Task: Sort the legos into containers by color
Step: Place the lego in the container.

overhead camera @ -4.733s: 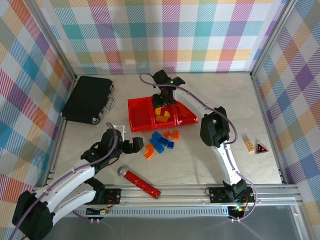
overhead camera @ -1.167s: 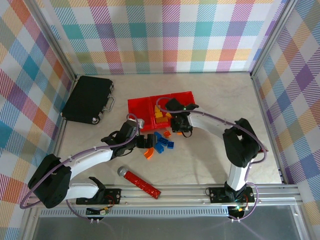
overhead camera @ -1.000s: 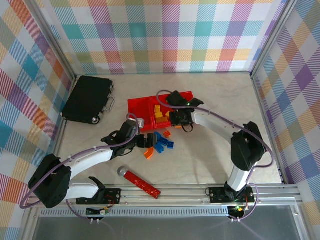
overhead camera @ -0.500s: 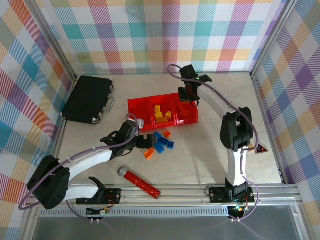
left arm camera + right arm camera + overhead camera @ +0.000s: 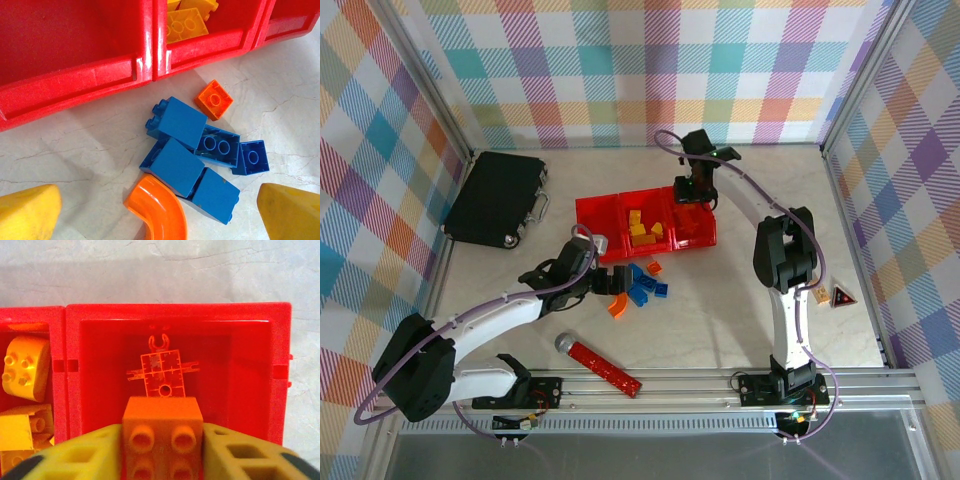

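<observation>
The containers (image 5: 584, 226) are three joined red bins. The middle bin holds yellow legos (image 5: 642, 224), and they also show at the left of the right wrist view (image 5: 24, 367). My right gripper (image 5: 698, 194) hangs over the right bin (image 5: 250, 370), shut on an orange lego (image 5: 162, 432) between its yellow fingers (image 5: 90, 455). On the table below the bins lie several blue legos (image 5: 185, 160), a curved orange piece (image 5: 157, 212) and a small orange brick (image 5: 214, 100). My left gripper (image 5: 610, 283) stands open above them, its fingertips (image 5: 30, 215) on either side of the pile.
A flat black case (image 5: 498, 197) lies at the back left. A long red studded bar (image 5: 605, 366) with a grey end rests near the front rail. Two small items (image 5: 828, 293) sit by the right wall. The left bin (image 5: 70, 35) holds nothing.
My right gripper carried the orange lego from the pile up to the right bin and now hangs over it. The left arm has moved right towards the pile.
</observation>
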